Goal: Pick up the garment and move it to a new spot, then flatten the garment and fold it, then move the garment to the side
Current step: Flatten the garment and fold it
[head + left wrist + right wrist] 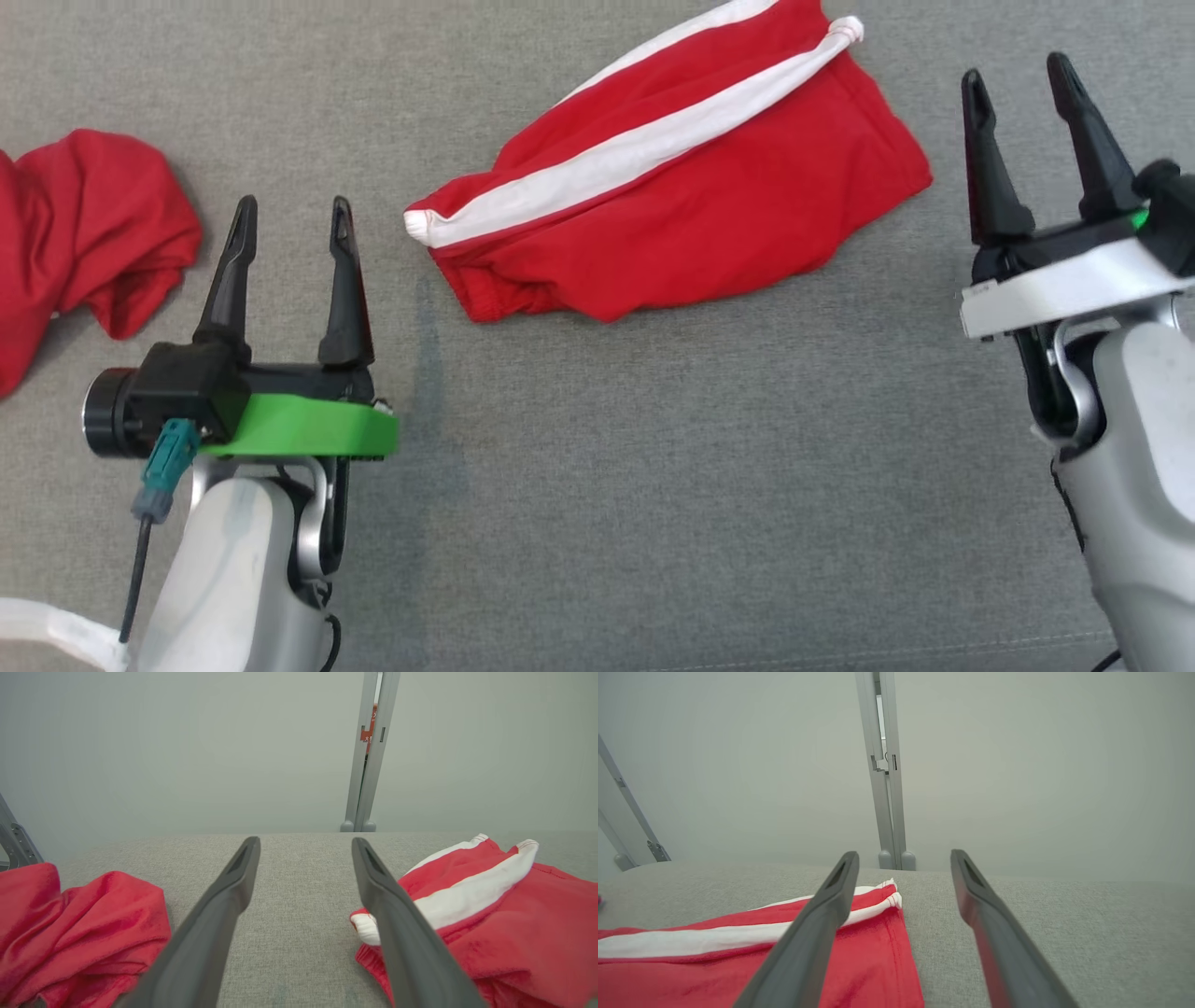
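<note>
Red shorts with white side stripes [691,177] lie folded in half on the grey fabric surface [653,467], at the upper middle of the head view. In the left wrist view the shorts [504,924] sit to the right of my fingers; in the right wrist view the shorts [738,956] lie at the lower left. My left gripper [291,217] hovers open and empty left of the shorts. To the right of them, my right gripper [1018,82] is also open with nothing between its fingers.
A second red garment [84,233] lies crumpled at the far left edge, and shows at the lower left as a red heap [74,933] in the left wrist view. Beyond the surface's far edge stand a grey upright post [369,751] and a pale wall.
</note>
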Tool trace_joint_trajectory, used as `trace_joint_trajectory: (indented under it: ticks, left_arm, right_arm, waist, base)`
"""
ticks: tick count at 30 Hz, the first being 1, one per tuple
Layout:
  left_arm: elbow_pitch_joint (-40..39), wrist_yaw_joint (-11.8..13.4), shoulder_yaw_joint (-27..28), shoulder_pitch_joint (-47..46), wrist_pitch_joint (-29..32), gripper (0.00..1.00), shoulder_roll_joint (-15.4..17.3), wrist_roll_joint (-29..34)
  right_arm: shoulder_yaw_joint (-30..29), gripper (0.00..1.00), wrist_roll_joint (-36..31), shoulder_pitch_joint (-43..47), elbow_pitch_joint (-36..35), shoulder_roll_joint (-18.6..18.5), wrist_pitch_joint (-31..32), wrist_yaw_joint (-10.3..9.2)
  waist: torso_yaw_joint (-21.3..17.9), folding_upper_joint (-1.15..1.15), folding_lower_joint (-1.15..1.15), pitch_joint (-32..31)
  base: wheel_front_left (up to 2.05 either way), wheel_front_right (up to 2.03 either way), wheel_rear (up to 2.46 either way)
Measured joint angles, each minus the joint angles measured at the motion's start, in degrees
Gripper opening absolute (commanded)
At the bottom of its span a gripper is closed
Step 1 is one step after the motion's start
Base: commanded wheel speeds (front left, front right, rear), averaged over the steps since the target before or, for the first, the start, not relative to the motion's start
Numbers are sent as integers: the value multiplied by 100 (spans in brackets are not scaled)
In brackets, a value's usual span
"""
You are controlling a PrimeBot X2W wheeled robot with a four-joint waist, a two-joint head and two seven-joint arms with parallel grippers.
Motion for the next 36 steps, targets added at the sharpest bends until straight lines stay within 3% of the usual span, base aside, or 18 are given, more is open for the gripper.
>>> trace_joint_trajectory:
  ticks: [8, 14, 28, 36]
  left_arm:
    - [-101, 51, 196, 655, -9, 100, 127, 127]
    - [-111, 60, 204, 936, -8, 100, 149, 138]
    - [-148, 90, 152, 961, -9, 100, 156, 129]
    - [-292, 56, 34, 637, -9, 100, 80, 154]
  right_arm:
    - [-238, 100, -200, 1202, -687, 280, 0, -1]
    - [-352, 100, -268, 1625, -956, 396, 68, -1]
    - [-506, 100, -303, 1752, -1145, 436, 274, -1]
    - [-356, 100, -192, 1095, -528, 124, 682, -1]
  waist:
    - [-318, 0, 0, -370]
    - [-509, 0, 0, -591]
    - [-540, 0, 0, -634]
    - [-358, 0, 0, -322]
  base:
    - [0, 0, 0]
    - [0, 0, 0]
    - [0, 0, 0]
    - [0, 0, 0]
